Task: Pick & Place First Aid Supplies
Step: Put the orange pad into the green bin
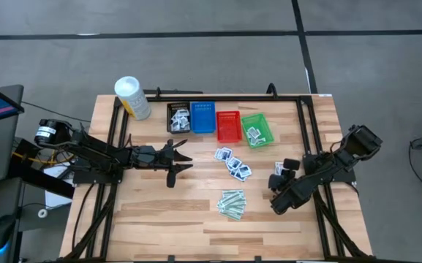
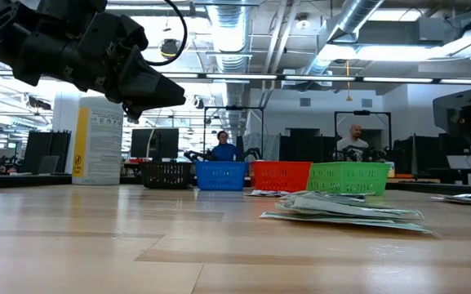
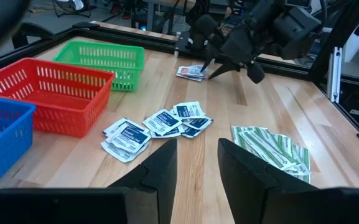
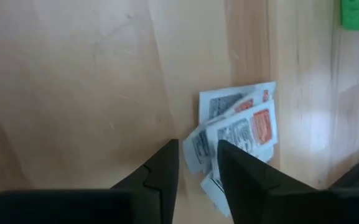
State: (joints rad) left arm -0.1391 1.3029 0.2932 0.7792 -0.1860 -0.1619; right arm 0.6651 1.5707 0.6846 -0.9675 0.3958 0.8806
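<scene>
Right gripper (image 4: 195,163) jaws narrowly parted, nothing between them, hanging just over a small stack of white packets with red print (image 4: 241,134) on the wood surface (image 1: 159,212); the fingertips sit at the stack's edge, whether they touch I cannot tell. In the high view that right gripper (image 1: 282,175) is at about 3 o'clock of the surface, with those red-print packets (image 1: 278,169) just beside it. Left gripper (image 3: 196,163) jaws open a narrow way, empty, held above the surface at about 9 o'clock (image 1: 183,159), aimed toward the middle. Centre of the surface: loose cluster of white packets with blue print (image 1: 232,162), also seen from the left wrist (image 3: 157,124). Toward 6 o'clock from those: pile of pale-green strips (image 1: 232,204), near but apart from the blue-print cluster. Row of mesh baskets at 12 o'clock, touching side by side: black basket (image 1: 171,109) with white packets inside (image 1: 181,120), blue basket (image 1: 203,117), red basket (image 1: 228,126), green basket (image 1: 258,139) with a few white packets in it (image 1: 254,134). White tub with yellow label (image 1: 132,97) at about 11 o'clock, beside the black basket. Low view: two people (image 2: 224,147) at desks far behind the baskets.
</scene>
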